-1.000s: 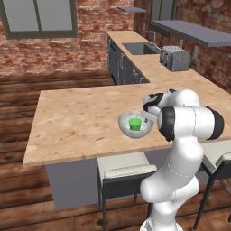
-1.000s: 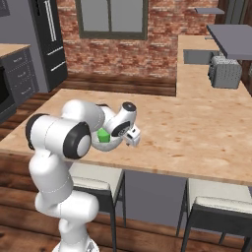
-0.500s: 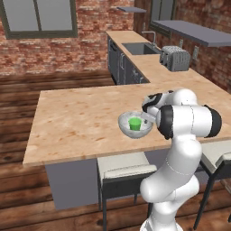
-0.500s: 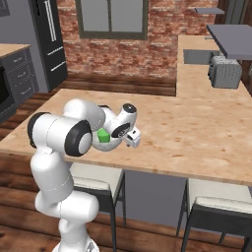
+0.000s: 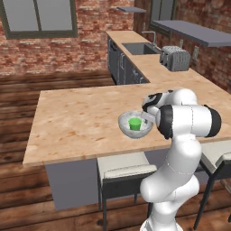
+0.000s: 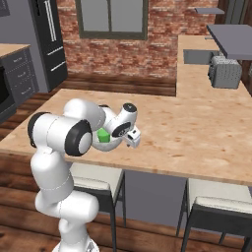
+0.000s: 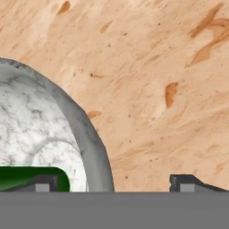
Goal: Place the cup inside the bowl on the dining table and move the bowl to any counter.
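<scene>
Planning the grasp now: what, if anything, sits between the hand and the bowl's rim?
Nothing visible. The open hand straddles the rim of the round, pale speckled bowl: one fingertip inside by the small green cup, the other outside over the wood-look table.

A rendered home kitchen is shown. Red brick walls [image 5: 94,58] are seen all round, with a grey-framed window [image 5: 39,18] set into the far one, and the floor [image 5: 18,113] is laid in dark wood planks. A long counter [image 5: 140,61] with a light wood-look top over grey drawer fronts runs along the wall; a sink [image 5: 137,47] with a tap is let into it, and a silver toaster [image 5: 175,57] is stood on it. A large wood-look tabletop [image 5: 76,122] on a grey base is placed in the middle, with pale-cushioned stools [image 5: 121,166] tucked beneath its near edge. A tall dark refrigerator [image 6: 49,44] is seen at one side.
</scene>
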